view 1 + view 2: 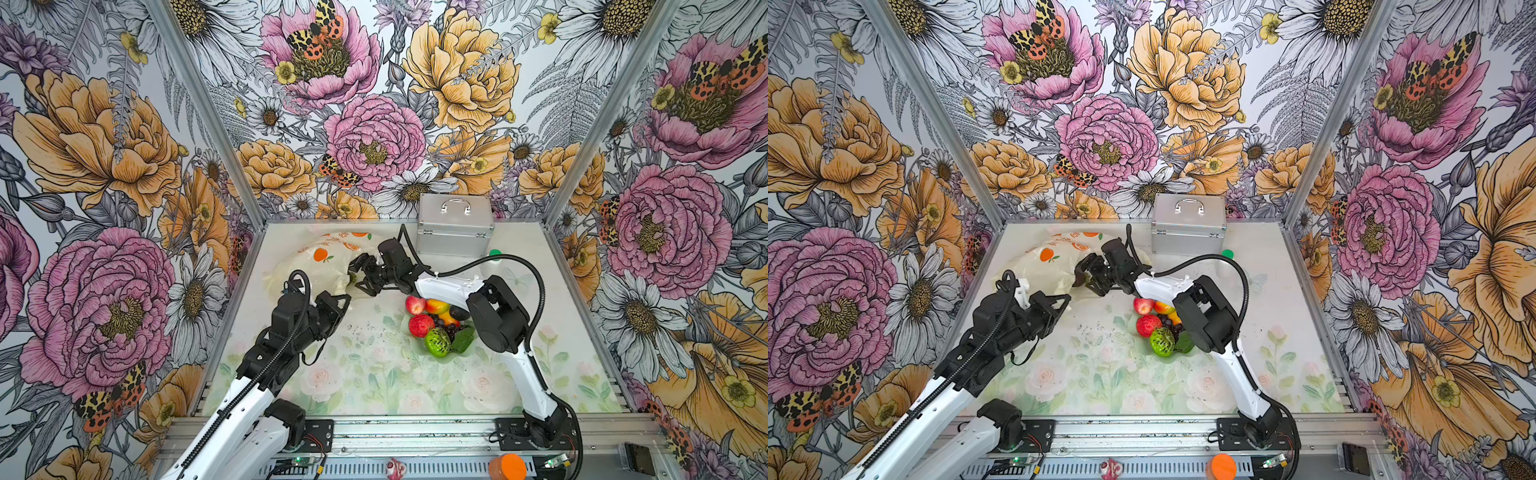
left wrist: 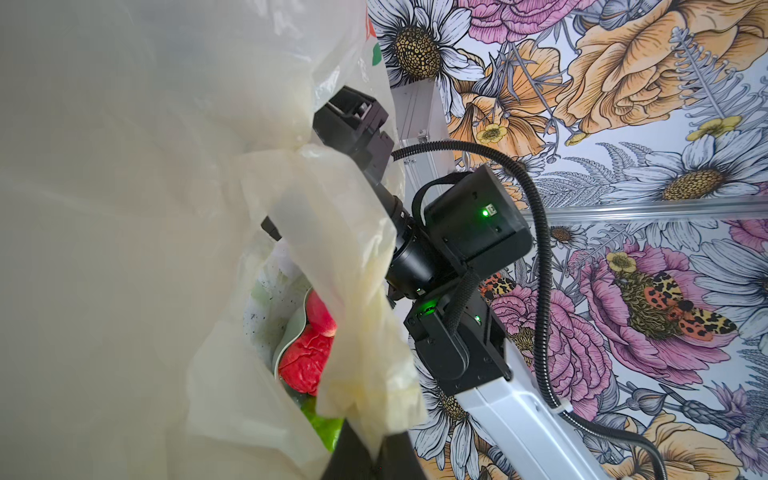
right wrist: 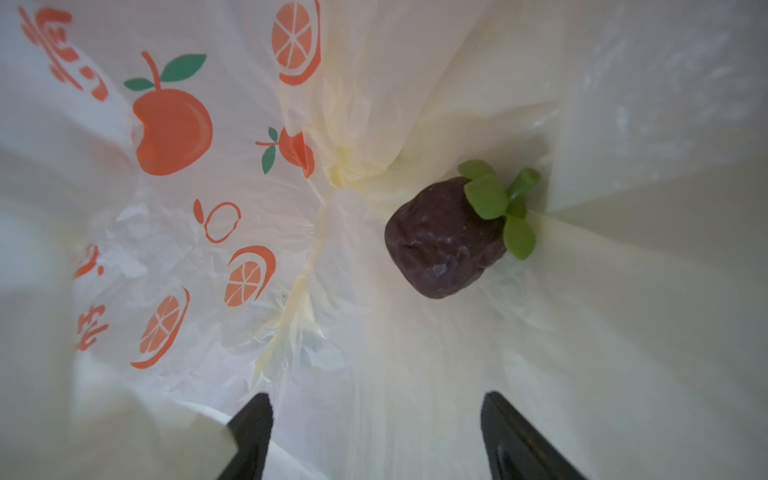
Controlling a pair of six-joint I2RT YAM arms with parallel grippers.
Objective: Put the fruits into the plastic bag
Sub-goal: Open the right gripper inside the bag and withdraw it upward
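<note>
Overhead, a pale floral-printed tabletop (image 1: 374,382) carries a large translucent cream-yellow plastic bag (image 1: 305,270) printed with orange fruits. It lies crumpled at the back left. A silver metal case (image 1: 455,232) stands behind it to the right. The left gripper (image 1: 340,302) is clamped tight on a twisted strip of the bag's edge, at the bag's near side. The right gripper (image 1: 359,276) sits at the bag's opening, jaws apart, with nothing between them. To the right of the table's middle, a pale green scalloped dish (image 1: 446,358) holds a green kiwi half (image 1: 437,341), red strawberry (image 1: 420,325), pink-red apple (image 1: 414,304), yellow-orange mango (image 1: 436,306) and dark avocado (image 1: 459,312). Inside the bag, in the right wrist view, rests a dark purple toy fruit (image 3: 440,245) with green leaves.
</note>
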